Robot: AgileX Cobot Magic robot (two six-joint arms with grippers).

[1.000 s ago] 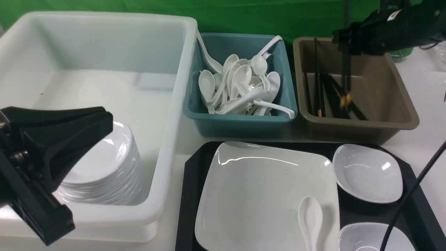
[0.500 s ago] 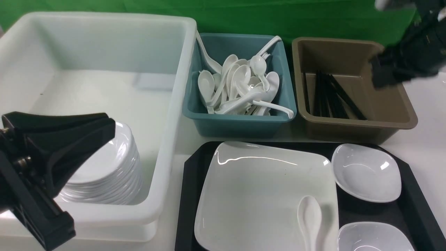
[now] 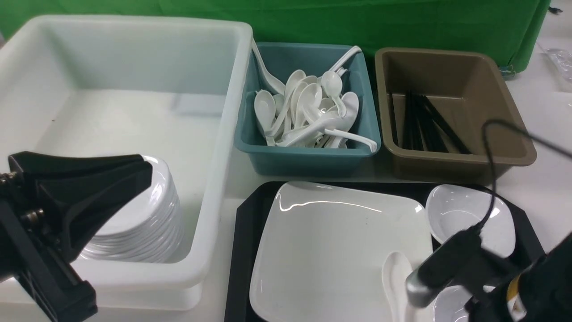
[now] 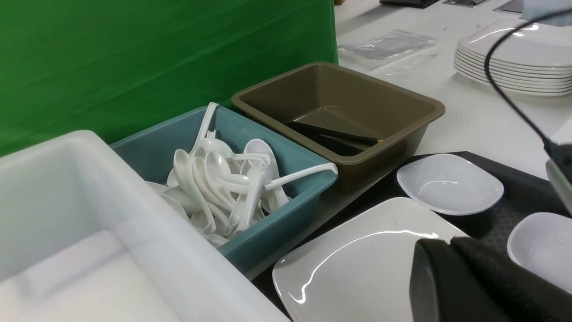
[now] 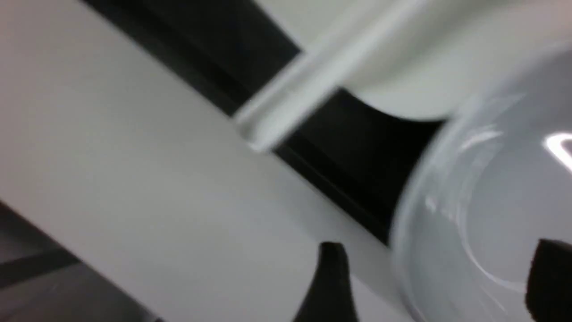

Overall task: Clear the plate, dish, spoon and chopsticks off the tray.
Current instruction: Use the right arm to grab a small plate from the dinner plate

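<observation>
The large white square plate lies on the black tray, with the white spoon on its near right part. A small white dish sits at the tray's far right corner. A second small dish lies nearer, partly hidden by my right arm. In the blurred right wrist view my right gripper is open, its fingers straddling the rim of a small dish. Black chopsticks lie in the brown bin. My left gripper is shut and empty, left of the tray.
A big white tub at left holds a stack of small white dishes. A teal bin full of white spoons stands between the tub and the brown bin. A stack of plates sits on the table to the right.
The right gripper held chopsticks upright over the brown bin, let them go, then swung back down to the tray's near right corner, now open. The left arm barely moved.
</observation>
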